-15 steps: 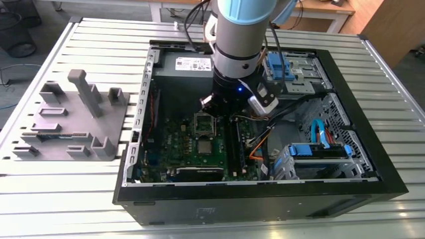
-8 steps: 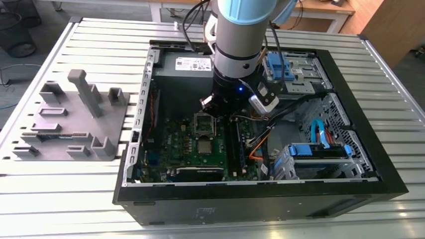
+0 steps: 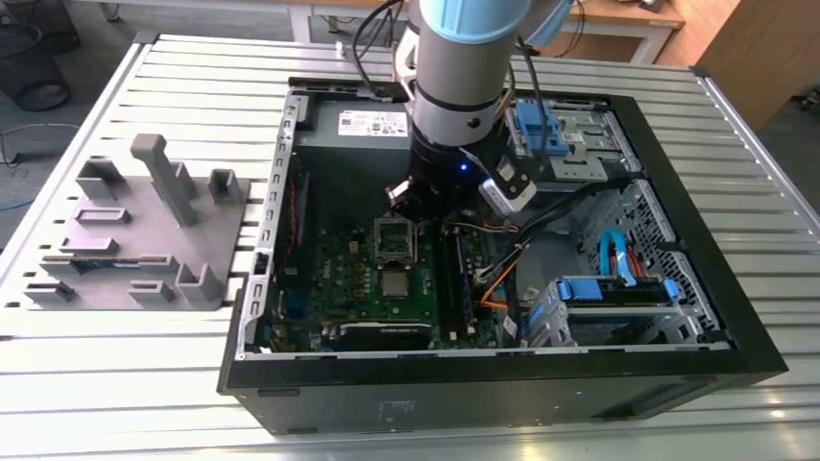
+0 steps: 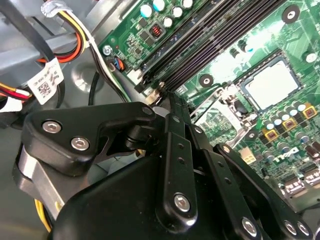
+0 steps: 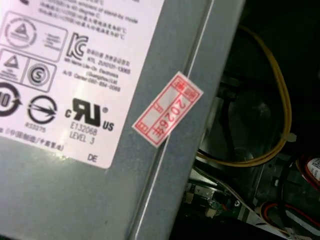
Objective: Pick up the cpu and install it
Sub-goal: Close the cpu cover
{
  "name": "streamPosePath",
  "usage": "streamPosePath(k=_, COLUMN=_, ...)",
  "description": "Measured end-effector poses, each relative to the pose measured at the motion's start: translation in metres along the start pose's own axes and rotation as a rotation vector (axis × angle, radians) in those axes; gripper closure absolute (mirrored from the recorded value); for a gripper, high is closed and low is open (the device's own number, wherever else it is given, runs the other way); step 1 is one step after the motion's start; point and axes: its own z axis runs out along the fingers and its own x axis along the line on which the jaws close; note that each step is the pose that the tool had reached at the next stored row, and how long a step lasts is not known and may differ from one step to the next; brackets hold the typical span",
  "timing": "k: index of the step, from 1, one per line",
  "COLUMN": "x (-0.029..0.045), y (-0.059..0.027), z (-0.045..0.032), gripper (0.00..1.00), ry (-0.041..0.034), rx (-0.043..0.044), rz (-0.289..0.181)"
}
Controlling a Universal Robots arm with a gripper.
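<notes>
The cpu (image 4: 272, 82) lies flat, pale metal top up, inside its dark square socket (image 4: 240, 89) on the green motherboard (image 4: 225, 62), apart from the gripper (image 4: 172, 104) and not held by it. Between chip and tool sits an open metal frame (image 4: 216, 93), just beside the gripper's tip in the second wrist view. The long black memory slots (image 4: 210, 45) run past the tip on its other side. The gripper is closed; nothing is seen in its grasp.

In the exterior view the robot arm (image 3: 455, 86) reaches down into the open computer case (image 3: 513, 384), the tool low over the board's socket area. Close behind the wrist stands the grey power supply (image 5: 75, 200), carrying a red-and-white sticker (image 5: 167, 116), with a yellow cable (image 5: 280, 125) looping beside it. Farther out, well clear of the tool, a grey fixture block (image 3: 134, 235) rests on the slatted table (image 3: 192, 86) beside the case.
</notes>
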Motion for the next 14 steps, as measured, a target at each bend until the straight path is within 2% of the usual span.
streamPosePath(k=9, x=-0.001, y=0.0036, z=0.0028, gripper=0.89, ry=0.0, rx=-0.0001, rz=0.0)
streamPosePath(k=14, x=0.003, y=0.0051, z=0.0027, gripper=0.89, ry=0.0, rx=-0.0001, rz=0.0)
